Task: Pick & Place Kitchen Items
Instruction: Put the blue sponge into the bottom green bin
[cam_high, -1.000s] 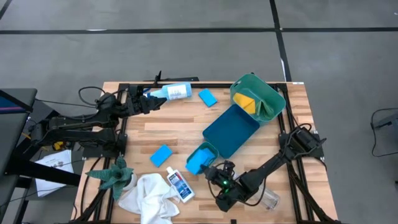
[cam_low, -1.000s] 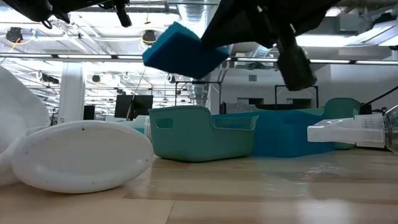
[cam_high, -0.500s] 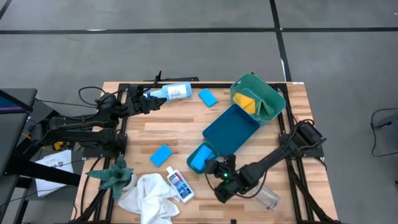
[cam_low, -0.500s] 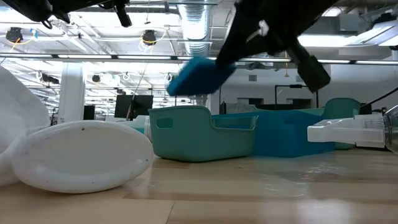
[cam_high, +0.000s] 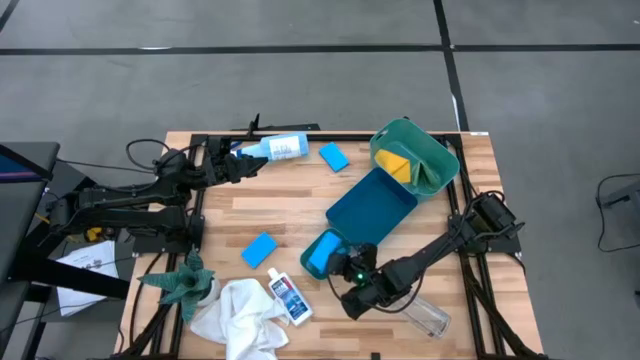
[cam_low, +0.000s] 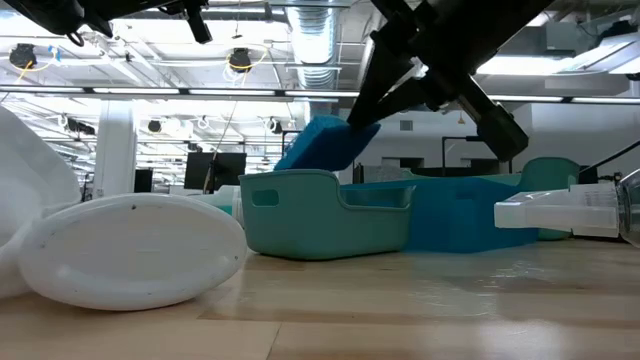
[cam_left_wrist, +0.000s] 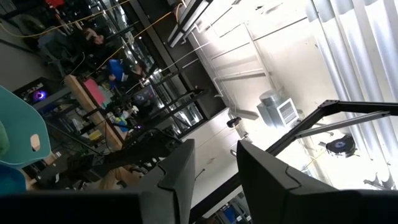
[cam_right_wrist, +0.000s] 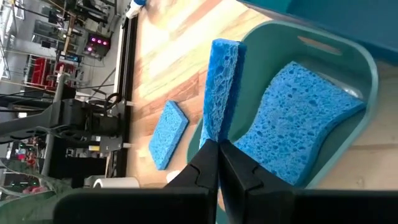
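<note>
My right gripper (cam_high: 340, 268) is shut on a blue sponge (cam_right_wrist: 224, 87) just above the small teal bin (cam_high: 335, 238). A second blue sponge (cam_right_wrist: 298, 124) lies flat in that bin. Two more blue sponges (cam_high: 259, 249) (cam_high: 334, 157) lie on the table. The yellow pad (cam_high: 395, 162) sits in the large teal bin (cam_high: 430, 150). At the far left my left gripper (cam_high: 238, 163) stands open beside the white spray bottle (cam_high: 282, 148), its fingers (cam_left_wrist: 177, 177) tilted up with nothing between them. My right gripper pinches the sponge's near end (cam_right_wrist: 216, 134) between its two fingers, across its flat faces. The fingers slant down from the table's near right side. The sponge stands on edge, lifted clear, its free end (cam_low: 320, 140) over the small bin's rim.
A blue tray (cam_high: 375, 205) lies between the two bins. A blue-labelled white bottle (cam_high: 290, 297), a white cloth (cam_high: 240, 315) and a green plant (cam_high: 185, 282) sit at the near left. A clear bottle (cam_high: 425, 315) lies under the right arm.
My right gripper has carried the sponge toward the table's far edge and over the small teal bin, tipping and rolling as it went. The sponge has sunk from well above the bin to just above its rim and now stands on edge.
</note>
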